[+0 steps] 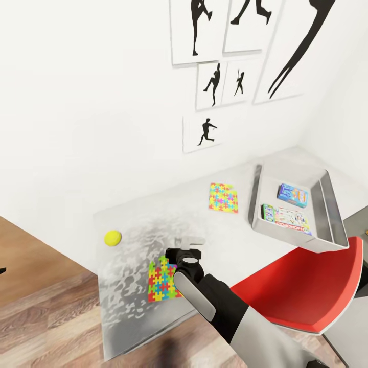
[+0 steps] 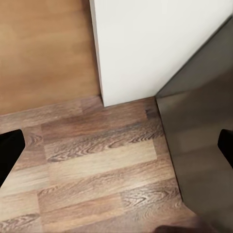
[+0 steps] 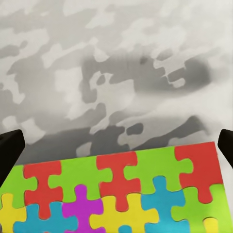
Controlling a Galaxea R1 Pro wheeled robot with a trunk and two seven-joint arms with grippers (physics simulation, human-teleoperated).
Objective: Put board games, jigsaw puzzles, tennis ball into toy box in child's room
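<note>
Right arm fills the foreground of my head view, its gripper (image 1: 186, 254) hovering over the near puzzle (image 1: 162, 281) at the table's (image 1: 128, 317) front part. On the right wrist view the fingertips (image 3: 10, 150) sit at both frame edges, so the jaws are wide and hold nothing; the puzzle (image 3: 121, 194) lies flat below them.

By my count, two board games (image 1: 293, 194) already lie in the toy box (image 1: 327, 214), which sits tilted at the table's far right. Left to do, as far as I can see: this puzzle, the second puzzle (image 1: 223, 197) near the wall beside the box, and the ball (image 1: 113, 237) near the table's left edge. I can't see a third game.

My left gripper (image 2: 116, 150) looks down at wood floor (image 2: 97, 160) by the table's side, its jaws spread wide and empty.

Room is tight on the right: the red chair (image 1: 306, 286) crowds the path between puzzle and box. Since the puzzle lies close to the front edge, I judge sliding it off the lip easier than pinching it flat.
</note>
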